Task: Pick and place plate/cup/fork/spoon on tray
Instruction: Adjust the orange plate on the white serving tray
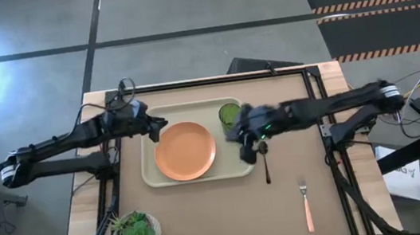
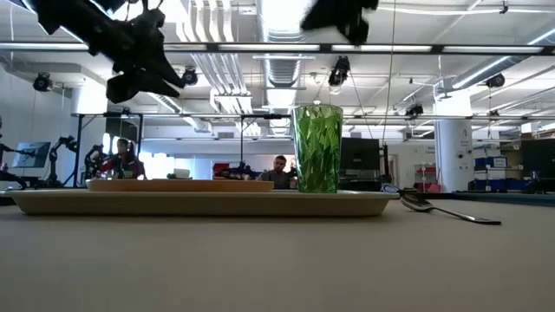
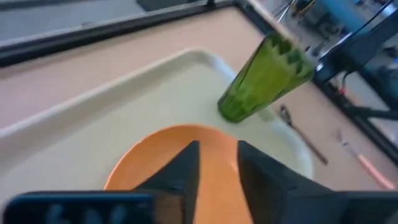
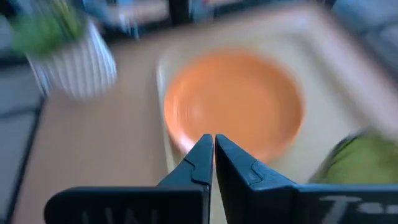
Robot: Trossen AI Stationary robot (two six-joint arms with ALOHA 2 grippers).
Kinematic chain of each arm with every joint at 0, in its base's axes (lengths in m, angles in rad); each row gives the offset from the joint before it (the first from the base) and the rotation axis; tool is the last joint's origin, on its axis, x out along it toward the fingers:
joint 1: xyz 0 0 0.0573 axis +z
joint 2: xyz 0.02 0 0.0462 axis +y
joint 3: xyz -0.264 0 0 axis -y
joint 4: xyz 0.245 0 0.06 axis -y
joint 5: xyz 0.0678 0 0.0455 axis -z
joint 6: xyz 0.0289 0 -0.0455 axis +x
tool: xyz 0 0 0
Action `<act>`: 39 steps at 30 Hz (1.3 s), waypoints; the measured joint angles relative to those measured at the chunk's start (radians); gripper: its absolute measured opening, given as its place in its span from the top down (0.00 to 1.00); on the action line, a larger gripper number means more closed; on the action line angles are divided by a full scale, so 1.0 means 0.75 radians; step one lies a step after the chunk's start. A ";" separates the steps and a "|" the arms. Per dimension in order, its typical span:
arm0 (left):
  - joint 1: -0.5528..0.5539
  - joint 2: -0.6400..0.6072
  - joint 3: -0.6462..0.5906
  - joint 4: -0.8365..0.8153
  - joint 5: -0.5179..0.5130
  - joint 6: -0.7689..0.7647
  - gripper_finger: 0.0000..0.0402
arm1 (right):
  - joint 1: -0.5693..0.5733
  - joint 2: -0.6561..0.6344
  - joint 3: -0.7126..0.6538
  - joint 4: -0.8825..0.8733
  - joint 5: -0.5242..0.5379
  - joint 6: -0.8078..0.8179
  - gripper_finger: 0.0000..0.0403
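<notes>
So: one plate [image 1: 185,151], one cup [image 1: 229,115] on tray [image 1: 150,175]; left gripper [image 3: 217,165] narrow, right gripper [image 4: 214,155] closed.

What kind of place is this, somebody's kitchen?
Probably not: it looks like a robotics lab or workshop. Exposed ducts run overhead, people sit at desks behind, and hazard-striped mats lie on the concrete floor.

The high view looks straight down from well above, taking in the whole table [image 1: 207,222] and floor beyond. The low view sits at tabletop level, facing across the tray [image 2: 199,204] into the room, close to the cup [image 2: 317,147] at frame centre. The left wrist view looks down at a slant, close over the plate [image 3: 186,162] at bottom centre. The right wrist view looks down over the same plate, mid-frame. All four share plate, tray and cup.
</notes>
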 joint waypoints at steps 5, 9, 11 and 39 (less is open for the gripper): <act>-0.021 0.146 0.000 0.003 0.000 -0.004 0.98 | 0.000 -0.171 0.105 -0.003 0.072 -0.112 0.98; -0.070 0.285 0.001 0.007 -0.001 -0.012 0.99 | 0.000 -0.269 0.132 -0.001 0.073 -0.160 0.98; -0.103 0.357 0.001 0.031 0.000 -0.013 1.00 | 0.000 -0.301 0.128 -0.003 0.073 -0.171 0.98; -0.160 0.875 0.129 0.314 0.028 -0.033 1.00 | -0.001 -0.255 0.100 -0.062 0.072 -0.198 0.98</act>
